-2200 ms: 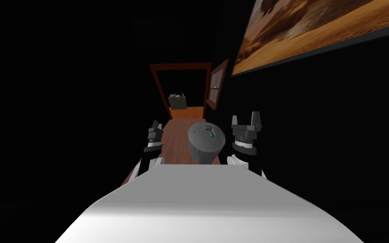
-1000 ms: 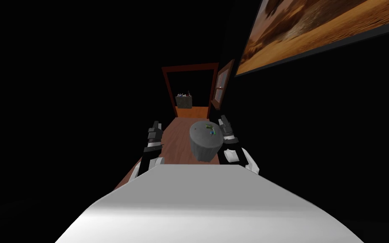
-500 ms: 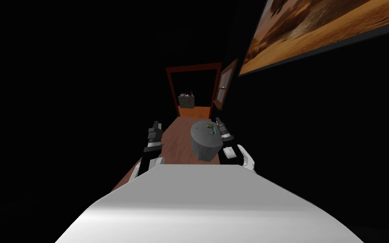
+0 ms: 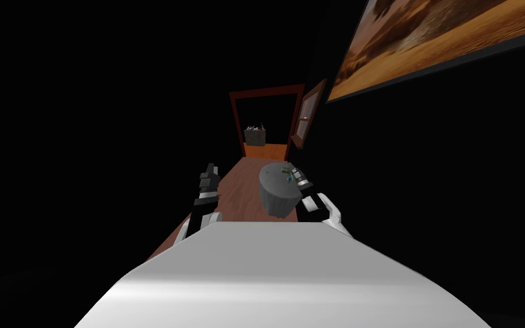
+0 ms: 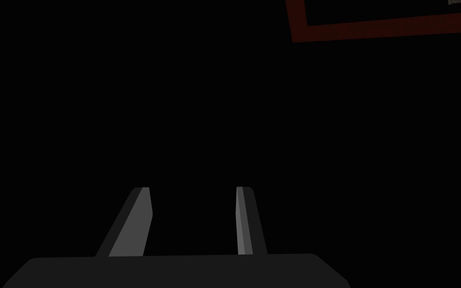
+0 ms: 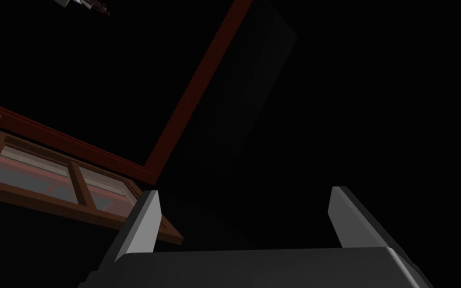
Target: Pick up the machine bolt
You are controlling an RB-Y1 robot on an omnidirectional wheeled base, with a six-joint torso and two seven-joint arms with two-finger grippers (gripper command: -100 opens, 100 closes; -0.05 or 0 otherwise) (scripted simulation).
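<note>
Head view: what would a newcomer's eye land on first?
The big orange-brown painting at upper right draws the eye first. Next comes the grey round table on the wooden floor strip, with small green and blue items on top and the right gripper at its rim.

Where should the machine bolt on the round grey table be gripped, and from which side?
Likely from above: the small pieces lie low on the round grey table, too small to tell which is the bolt. The open right gripper, at the rim beside them, could pinch across its shank.
</note>
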